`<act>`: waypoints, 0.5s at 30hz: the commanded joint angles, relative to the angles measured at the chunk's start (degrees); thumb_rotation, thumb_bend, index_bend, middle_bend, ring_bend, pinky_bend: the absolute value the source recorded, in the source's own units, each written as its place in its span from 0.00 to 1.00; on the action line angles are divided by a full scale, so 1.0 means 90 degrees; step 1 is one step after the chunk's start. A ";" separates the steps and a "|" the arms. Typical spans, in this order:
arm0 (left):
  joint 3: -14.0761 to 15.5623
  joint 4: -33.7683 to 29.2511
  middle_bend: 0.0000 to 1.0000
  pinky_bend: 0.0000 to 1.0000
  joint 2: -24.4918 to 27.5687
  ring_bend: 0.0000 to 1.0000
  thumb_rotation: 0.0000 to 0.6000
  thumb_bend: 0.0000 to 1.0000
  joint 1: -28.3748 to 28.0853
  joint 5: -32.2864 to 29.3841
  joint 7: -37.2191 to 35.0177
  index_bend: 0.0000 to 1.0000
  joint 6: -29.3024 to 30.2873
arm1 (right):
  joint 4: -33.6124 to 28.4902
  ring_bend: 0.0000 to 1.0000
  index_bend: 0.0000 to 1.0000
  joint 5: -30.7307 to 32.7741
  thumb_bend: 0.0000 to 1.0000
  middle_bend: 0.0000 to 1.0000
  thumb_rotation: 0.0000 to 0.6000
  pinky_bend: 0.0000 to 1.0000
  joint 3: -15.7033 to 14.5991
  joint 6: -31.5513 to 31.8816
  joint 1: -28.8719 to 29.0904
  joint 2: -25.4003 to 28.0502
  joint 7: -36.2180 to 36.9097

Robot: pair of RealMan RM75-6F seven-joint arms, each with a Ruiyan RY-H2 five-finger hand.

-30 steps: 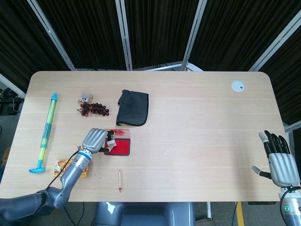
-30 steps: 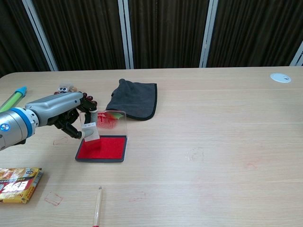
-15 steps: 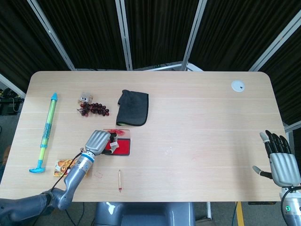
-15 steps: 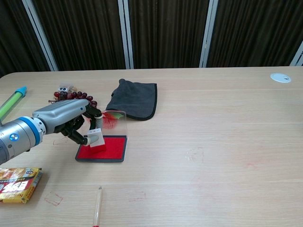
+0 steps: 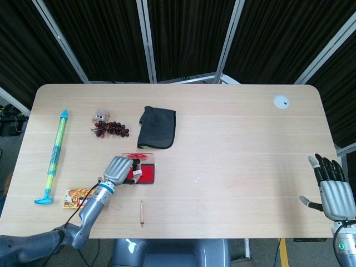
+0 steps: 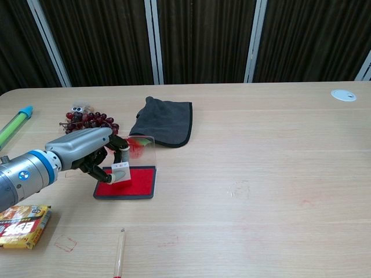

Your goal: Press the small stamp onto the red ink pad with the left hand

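Red ink pad (image 6: 133, 180) lies near table's (image 6: 261, 174) front left, clear lid standing open at its far edge. Small stamp (image 6: 121, 172) sits down on pad's left part, pinched in left hand (image 6: 87, 152), fingers curled round it. Dark cloth (image 6: 165, 121) just behind pad; grapes (image 6: 90, 120) behind-left of pad; green-blue tube (image 5: 55, 149) far left of pad. Pencil (image 6: 119, 252) in front of pad, snack packet (image 6: 22, 225) front-left. Right hand (image 5: 332, 192) well apart to pad's right, over table's right edge, fingers spread, holding nothing.
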 commanded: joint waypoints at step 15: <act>-0.0437 -0.1342 0.61 0.87 0.1203 0.81 1.00 0.35 0.0233 -0.0016 0.0113 0.58 0.0692 | -0.0088 0.00 0.00 -0.0097 0.00 0.00 1.00 0.00 -0.0030 0.0127 -0.0060 0.0065 0.0061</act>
